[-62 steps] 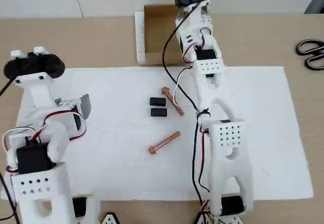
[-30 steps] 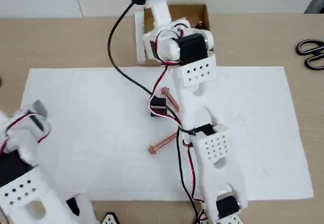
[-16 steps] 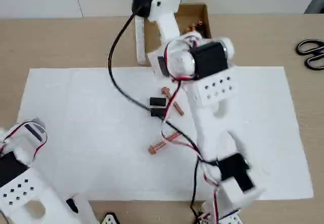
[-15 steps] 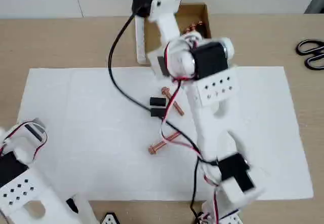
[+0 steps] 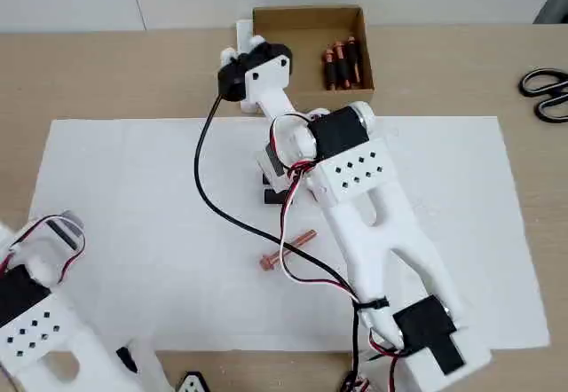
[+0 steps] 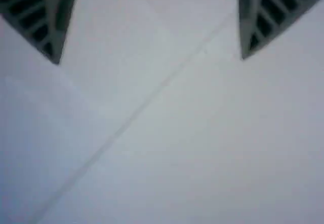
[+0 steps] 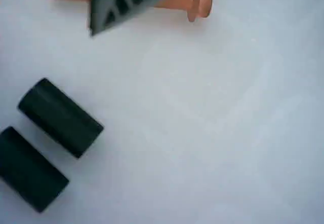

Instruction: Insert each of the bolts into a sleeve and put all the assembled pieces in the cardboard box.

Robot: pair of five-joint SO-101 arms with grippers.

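Note:
In the right wrist view one copper bolt [image 7: 195, 1] lies on the white paper, with a dark finger [image 7: 131, 1] of my right gripper [image 5: 275, 163] over its shank and nothing against the fingertip. Two black sleeves [image 7: 61, 117] [image 7: 28, 168] lie side by side close to it. The high view shows the sleeves [image 5: 272, 195] partly hidden under my right arm. A second bolt [image 5: 288, 250] lies nearer the front. The cardboard box [image 5: 266, 19] at the back holds several assembled pieces [image 5: 342, 64]. My left gripper [image 6: 152, 26] hangs open over bare paper at the front left.
A white paper sheet [image 5: 133, 197] covers the middle of the wooden table. Scissors [image 5: 543, 95] lie at the far right edge. My left arm [image 5: 35, 312] sits at the front left corner. A black cable [image 5: 209, 188] loops from the right wrist across the paper.
My right arm has swung back from the cardboard box to above the sleeves and the bolt beside them, uncovering the box. The left arm has drawn back to the front left corner.

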